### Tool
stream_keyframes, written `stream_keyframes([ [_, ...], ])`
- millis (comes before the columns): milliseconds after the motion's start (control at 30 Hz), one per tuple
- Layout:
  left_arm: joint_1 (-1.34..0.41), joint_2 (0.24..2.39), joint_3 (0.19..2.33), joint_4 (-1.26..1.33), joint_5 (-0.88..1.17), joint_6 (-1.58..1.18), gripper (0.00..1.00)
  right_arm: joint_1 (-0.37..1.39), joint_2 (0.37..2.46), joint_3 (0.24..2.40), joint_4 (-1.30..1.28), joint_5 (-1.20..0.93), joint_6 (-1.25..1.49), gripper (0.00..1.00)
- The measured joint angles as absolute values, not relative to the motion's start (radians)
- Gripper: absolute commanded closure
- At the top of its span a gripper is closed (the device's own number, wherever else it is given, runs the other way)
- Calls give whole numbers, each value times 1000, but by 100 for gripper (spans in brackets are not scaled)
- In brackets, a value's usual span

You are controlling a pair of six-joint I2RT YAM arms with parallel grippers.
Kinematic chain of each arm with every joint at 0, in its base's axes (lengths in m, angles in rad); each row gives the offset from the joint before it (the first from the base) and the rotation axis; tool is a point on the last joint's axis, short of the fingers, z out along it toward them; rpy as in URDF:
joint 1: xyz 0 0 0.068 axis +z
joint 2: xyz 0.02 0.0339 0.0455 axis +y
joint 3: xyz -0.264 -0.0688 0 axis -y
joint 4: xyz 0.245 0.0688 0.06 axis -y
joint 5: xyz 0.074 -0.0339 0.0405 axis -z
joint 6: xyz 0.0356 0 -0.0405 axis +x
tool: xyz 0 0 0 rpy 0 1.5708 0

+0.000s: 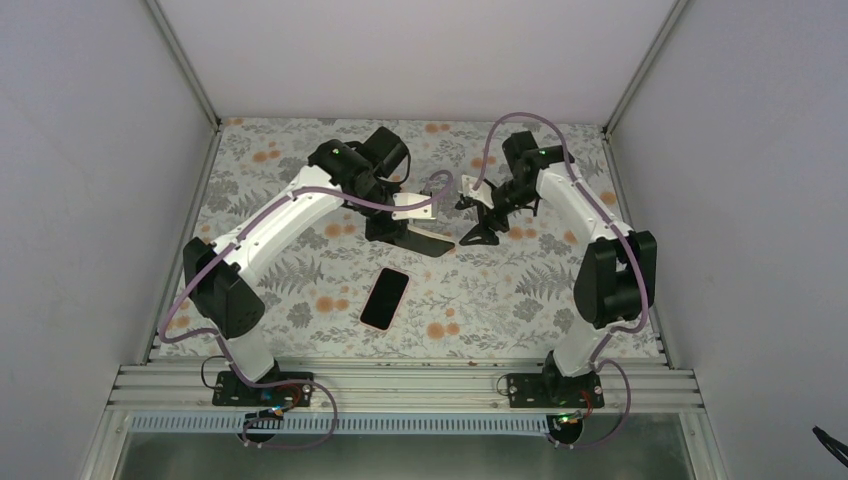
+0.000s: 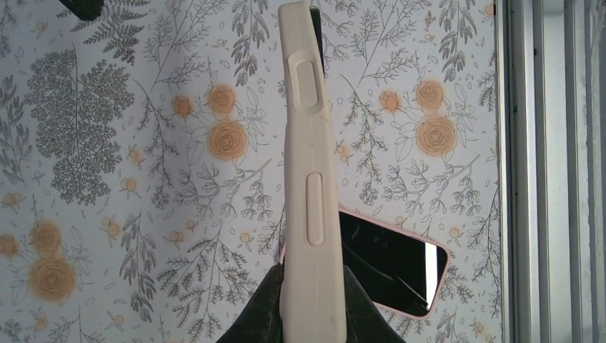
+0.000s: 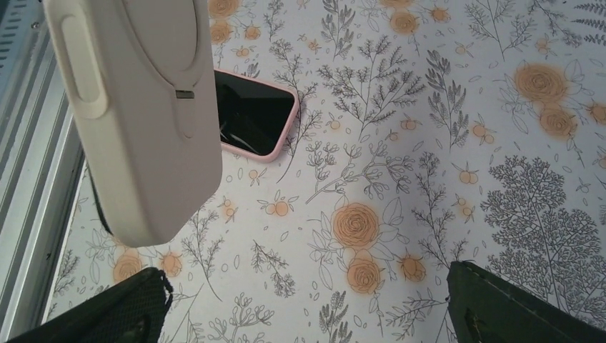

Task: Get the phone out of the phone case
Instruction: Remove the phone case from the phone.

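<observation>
Cream phone case hangs clenched in our left claw above the floral table; the pink-edged phone lies flat there, our right claw released.

Middle: phone case hangs in the left gripper, with the right gripper just beside it; the gap is tight.
Toward near edge: phone lies flat.
Far-left corner: open.
</observation>
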State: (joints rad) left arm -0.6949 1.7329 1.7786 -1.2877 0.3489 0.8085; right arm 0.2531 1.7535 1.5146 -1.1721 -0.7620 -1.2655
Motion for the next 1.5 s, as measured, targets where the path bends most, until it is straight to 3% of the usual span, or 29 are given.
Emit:
stream_keyframes([
  [1500,-637,1762,1792,-1254,377,819,98,262,1795,1576,-1146,-834,-1256,16],
])
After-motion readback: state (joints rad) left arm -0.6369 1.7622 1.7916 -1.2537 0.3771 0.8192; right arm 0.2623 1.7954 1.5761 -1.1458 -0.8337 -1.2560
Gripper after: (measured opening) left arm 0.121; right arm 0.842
